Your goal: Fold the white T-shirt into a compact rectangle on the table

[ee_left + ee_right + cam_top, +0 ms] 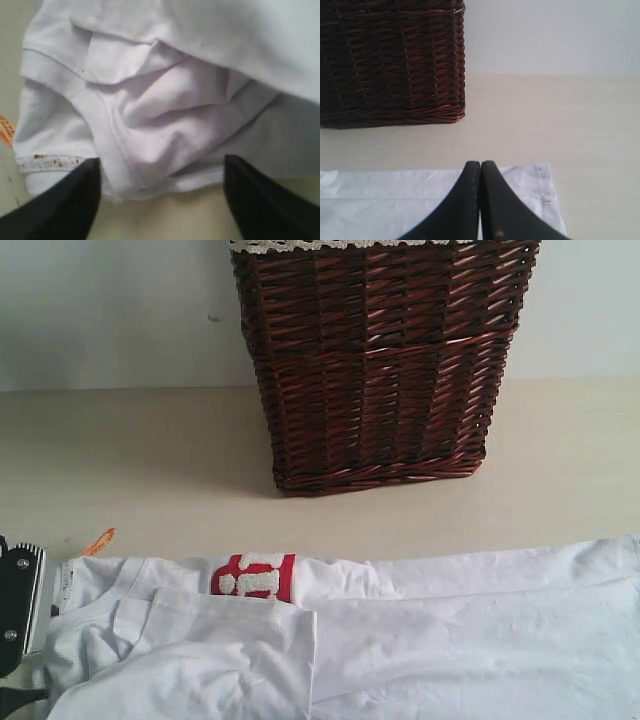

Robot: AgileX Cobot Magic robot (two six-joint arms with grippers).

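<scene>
The white T-shirt (430,620) lies folded lengthwise across the near part of the table (150,460). Red-outlined letters (255,575) show at its upper fold, and an orange tag (98,540) sticks out at its left end. My left gripper (15,605) is at that left end. In the left wrist view it (161,161) is open, its black fingers (65,205) either side of the bunched collar end (150,125), gripping nothing. My right gripper (480,163) is shut and empty over the shirt's hem corner (535,185). It is out of the exterior view.
A dark brown wicker basket (385,360) stands at the back of the table, just behind the shirt; the right wrist view shows it (390,60) too. Bare table (570,115) lies beyond the hem and to the left of the basket.
</scene>
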